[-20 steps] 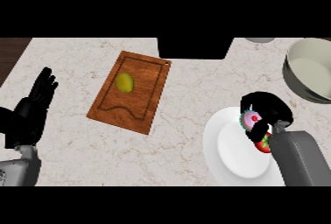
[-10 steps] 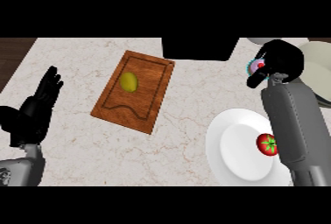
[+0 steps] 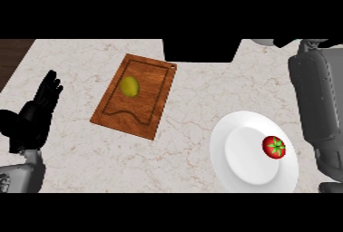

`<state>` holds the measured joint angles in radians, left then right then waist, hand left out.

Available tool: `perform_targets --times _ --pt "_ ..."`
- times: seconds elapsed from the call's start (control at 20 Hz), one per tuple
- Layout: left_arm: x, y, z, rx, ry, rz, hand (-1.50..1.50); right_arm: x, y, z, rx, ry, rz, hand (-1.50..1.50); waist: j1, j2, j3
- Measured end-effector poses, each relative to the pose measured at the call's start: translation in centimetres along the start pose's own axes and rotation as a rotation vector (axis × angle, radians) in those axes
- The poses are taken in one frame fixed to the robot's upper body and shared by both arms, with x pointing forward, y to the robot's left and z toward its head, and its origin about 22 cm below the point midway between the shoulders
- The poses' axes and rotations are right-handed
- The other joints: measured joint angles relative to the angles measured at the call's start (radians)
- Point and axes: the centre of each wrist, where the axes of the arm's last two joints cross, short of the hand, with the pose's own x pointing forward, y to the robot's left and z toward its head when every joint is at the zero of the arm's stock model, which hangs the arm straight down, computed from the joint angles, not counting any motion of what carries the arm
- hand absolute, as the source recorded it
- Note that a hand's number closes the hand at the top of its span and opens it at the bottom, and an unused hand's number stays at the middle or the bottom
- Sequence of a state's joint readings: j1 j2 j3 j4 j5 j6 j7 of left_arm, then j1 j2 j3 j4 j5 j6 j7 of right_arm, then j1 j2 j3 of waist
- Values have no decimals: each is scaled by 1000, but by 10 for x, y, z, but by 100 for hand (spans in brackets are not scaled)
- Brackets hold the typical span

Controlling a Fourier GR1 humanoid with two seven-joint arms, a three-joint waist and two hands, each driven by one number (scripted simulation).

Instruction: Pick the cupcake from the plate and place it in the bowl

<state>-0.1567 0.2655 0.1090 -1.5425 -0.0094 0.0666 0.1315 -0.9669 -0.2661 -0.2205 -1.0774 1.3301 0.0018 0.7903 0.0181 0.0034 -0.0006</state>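
Right arm [image 3: 315, 99] reached farther up; left hand [image 3: 36, 113] rests open.

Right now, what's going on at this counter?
The right forearm stretches up the right side toward the top edge, and its hand is out of view. The cupcake isn't visible. The white plate holds only a tomato. The left hand rests open at the left edge. A wooden cutting board carries a yellow-green fruit.
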Motion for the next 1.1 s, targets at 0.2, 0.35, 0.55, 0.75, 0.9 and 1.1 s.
perform_targets --times 0.2,0.35,0.55,0.75,0.9,1.1 --pt "0 1 2 7 2 -3 0 -10 -13 -18 -32 40 -40 150 -6 -1 0" --pt "-2 -1 2 14 2 -2 0 -33 -13 -37 -35 57 -87 150 -8 -1 1" --pt "2 4 5 7 3 -3 0 -71 -2 -59 -30 78 -130 150 -4 1 1" --pt "4 5 -2 -1 2 0 0 -102 11 -80 -30 91 -159 150 2 5 1" --pt "6 4 -5 -4 -6 1 0 -128 18 -92 -36 97 -169 150 8 8 2" --pt "9 0 -3 -16 -14 5 0 -160 23 -104 -36 98 -163 150 17 12 3"
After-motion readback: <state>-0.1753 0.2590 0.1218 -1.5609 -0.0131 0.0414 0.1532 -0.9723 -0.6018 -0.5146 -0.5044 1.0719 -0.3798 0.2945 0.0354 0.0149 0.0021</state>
